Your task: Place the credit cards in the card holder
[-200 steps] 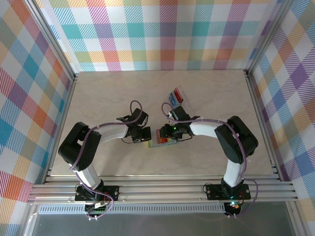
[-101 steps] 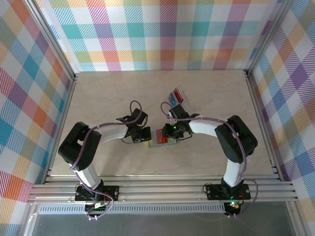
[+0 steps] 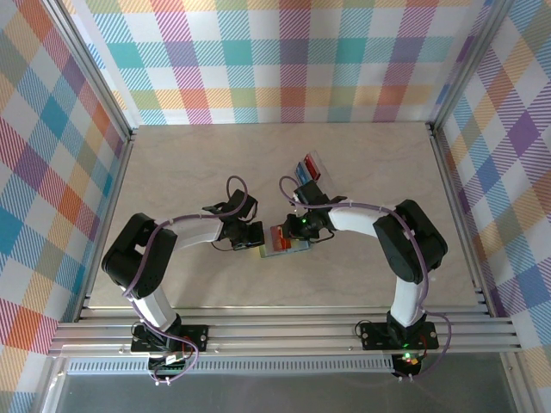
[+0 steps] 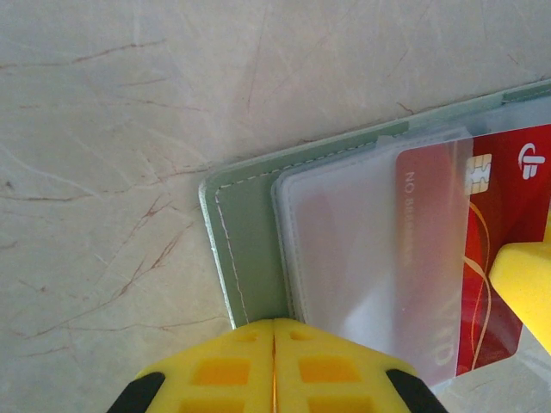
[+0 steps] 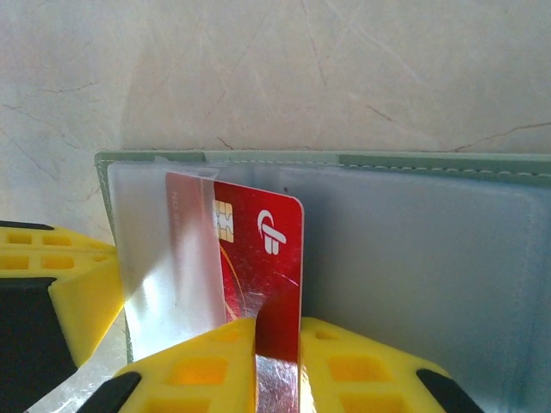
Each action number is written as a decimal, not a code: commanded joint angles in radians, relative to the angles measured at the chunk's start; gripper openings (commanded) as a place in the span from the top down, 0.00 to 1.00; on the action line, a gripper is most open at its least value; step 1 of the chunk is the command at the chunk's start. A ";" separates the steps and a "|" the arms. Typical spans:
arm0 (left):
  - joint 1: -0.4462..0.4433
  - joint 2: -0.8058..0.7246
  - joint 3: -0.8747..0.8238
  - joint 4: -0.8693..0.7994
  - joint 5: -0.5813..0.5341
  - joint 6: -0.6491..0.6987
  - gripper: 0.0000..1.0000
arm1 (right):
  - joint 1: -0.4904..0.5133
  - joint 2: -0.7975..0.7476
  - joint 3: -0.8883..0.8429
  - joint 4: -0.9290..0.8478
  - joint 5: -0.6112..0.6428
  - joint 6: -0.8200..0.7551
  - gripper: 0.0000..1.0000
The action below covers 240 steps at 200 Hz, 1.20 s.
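The grey-green card holder (image 4: 245, 249) lies open on the table, its clear inner pockets facing up. A red credit card (image 5: 258, 249) sits partly under the left clear pocket (image 5: 164, 258). My right gripper (image 5: 277, 331) is shut on that card's near end. My left gripper (image 4: 274, 340) is shut, its tip resting on the holder's left edge beside the pocket. From above, both grippers meet over the card holder (image 3: 286, 248), left gripper (image 3: 256, 235) on its left and right gripper (image 3: 295, 231) on its right. More credit cards, red and blue, lie in a clear tray (image 3: 308, 169).
The clear tray stands just behind the right arm, toward the table's middle. Aluminium rails (image 3: 284, 331) run along the near edge and plaid walls close in the other sides. Bare marbled tabletop (image 3: 198, 163) stretches to the left and back.
The right gripper's jaws have narrowed onto the red card, and it has edged slightly left with the card toward the pocket. The left gripper has stayed put.
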 commanded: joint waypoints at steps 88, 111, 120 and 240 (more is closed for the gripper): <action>0.005 0.062 -0.040 0.015 -0.011 0.012 0.92 | 0.077 0.041 0.010 0.105 -0.035 0.093 0.84; 0.005 0.055 -0.040 0.012 -0.012 0.015 0.92 | 0.082 0.040 0.020 0.093 -0.032 0.070 0.80; 0.005 0.053 -0.040 0.010 -0.013 0.017 0.92 | 0.081 0.029 0.033 0.054 -0.001 0.051 0.76; 0.005 0.055 -0.029 -0.010 -0.038 0.048 0.92 | 0.036 -0.036 0.151 -0.256 0.312 -0.153 0.69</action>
